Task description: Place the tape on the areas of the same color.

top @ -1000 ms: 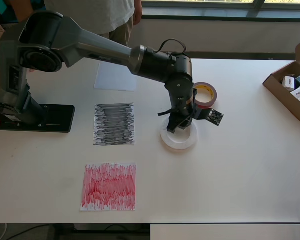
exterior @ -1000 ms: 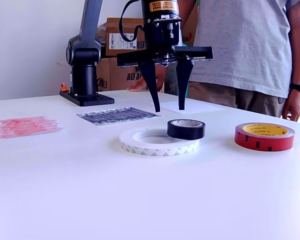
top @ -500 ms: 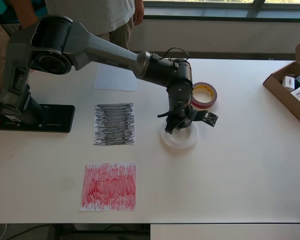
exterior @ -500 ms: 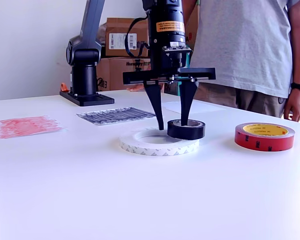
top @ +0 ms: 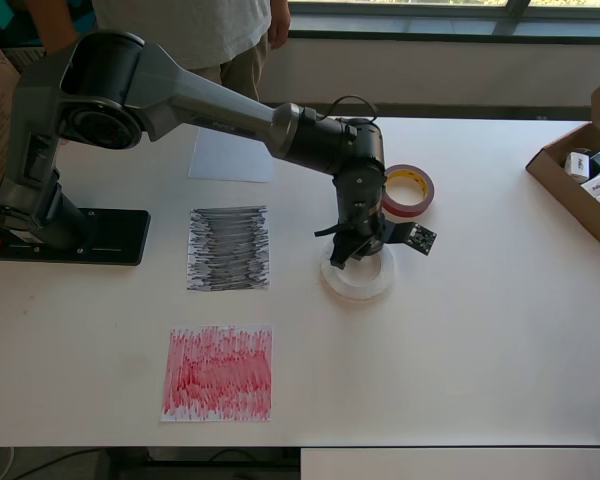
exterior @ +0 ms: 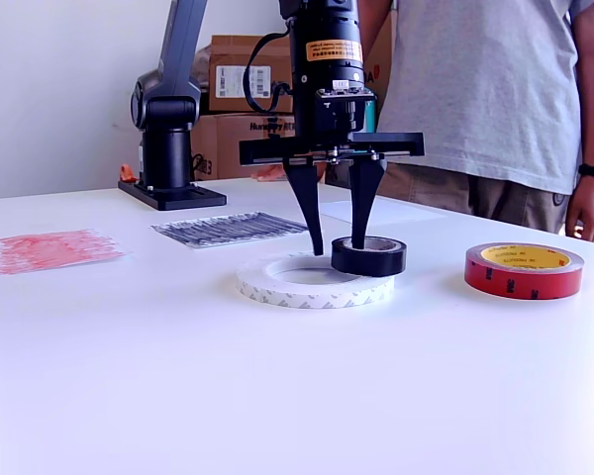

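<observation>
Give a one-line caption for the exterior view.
Open gripper straddles the black tape roll's left wall on top of the white ring.

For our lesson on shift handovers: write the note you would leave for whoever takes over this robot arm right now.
Gripper: open, lowered over the black tape; one finger sits inside its core, the other outside its wall, above the white tape. Not closed on it.
White tape: on bare table, the black roll on top of its rim.
Red tape: on bare table, at the exterior view's right.
Sheets: black, red and white all carry no tape.
Done: nothing placed.
Left: grip the black roll and take it to the black sheet, then move the white and red rolls to their sheets.
</observation>
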